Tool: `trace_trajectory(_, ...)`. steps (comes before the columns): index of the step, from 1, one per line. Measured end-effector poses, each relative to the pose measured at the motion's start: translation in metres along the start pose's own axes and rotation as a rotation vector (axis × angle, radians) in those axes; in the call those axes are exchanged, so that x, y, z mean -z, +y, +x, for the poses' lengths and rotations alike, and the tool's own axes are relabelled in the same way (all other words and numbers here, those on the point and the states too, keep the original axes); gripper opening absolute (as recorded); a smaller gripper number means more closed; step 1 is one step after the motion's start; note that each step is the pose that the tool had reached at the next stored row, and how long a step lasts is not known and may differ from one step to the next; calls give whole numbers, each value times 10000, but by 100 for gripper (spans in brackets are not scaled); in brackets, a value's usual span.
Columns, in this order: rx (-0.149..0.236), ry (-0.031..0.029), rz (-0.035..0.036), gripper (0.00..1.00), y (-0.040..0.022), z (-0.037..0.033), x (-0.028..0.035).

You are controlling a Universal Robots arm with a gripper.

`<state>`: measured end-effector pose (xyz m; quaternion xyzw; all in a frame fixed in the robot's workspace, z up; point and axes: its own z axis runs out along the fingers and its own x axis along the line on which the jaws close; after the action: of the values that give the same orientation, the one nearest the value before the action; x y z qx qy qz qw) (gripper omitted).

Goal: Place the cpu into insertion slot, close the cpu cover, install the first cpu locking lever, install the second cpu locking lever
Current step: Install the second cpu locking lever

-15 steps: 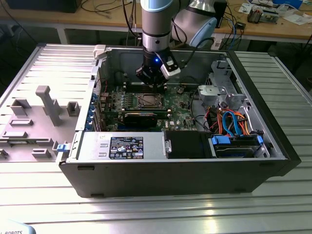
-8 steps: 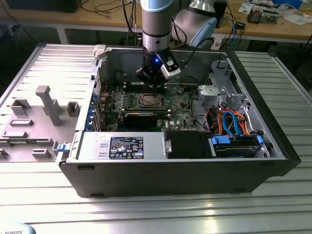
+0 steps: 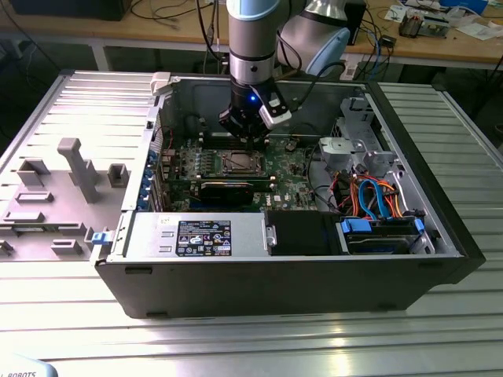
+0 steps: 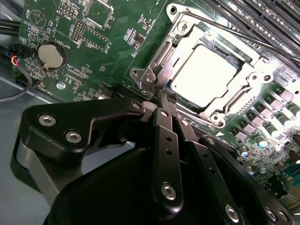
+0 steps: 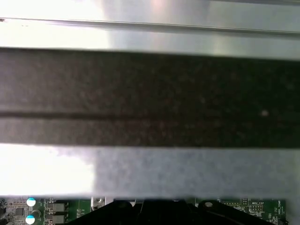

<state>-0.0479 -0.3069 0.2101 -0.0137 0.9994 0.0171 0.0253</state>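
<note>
- We see the cpu [image 4: 202, 75] as a pale, brightly lit square seated in the insertion slot [image 4: 213, 70] on the green circuit board [image 4: 108, 56].
- The cpu cover [image 4: 185, 44], a silver frame with a square window, lies flat around the chip, and the chip's top shows through that window.
- A thin metal locking lever [image 4: 220, 30] runs along one edge of the cover; we cannot tell whether it is latched.
- In the exterior view the slot [image 3: 238, 162] sits near the middle of the board inside the open computer case [image 3: 275, 267].
- The arm [image 3: 251, 39] reaches straight down into the case, and the gripper [image 3: 250, 140] hangs just above the board at the far edge of the socket.
- In the second wrist view the gripper [image 4: 161, 96] has its black fingers [image 4: 165, 126] drawn together to a narrow point at the corner of the cover; we see nothing held between them.
- A round coin battery [image 4: 50, 55] lies on the board well apart from the socket, and rows of long memory slots [image 4: 267, 21] run beside it.
- In the exterior view a long black card [image 3: 228, 188] lies across the board just in front of the socket, and orange and blue cables [image 3: 377, 200] bunch at that view's right.
- A grey fixture tray [image 3: 55, 196] stands outside the case at the exterior view's left.
</note>
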Motion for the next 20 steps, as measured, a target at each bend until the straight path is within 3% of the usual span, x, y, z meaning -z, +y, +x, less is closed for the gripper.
trace_trajectory(7,0,-1,-2,11,1,-2,32)
trace_trajectory(20,0,0,0,11,-33,-1,34)
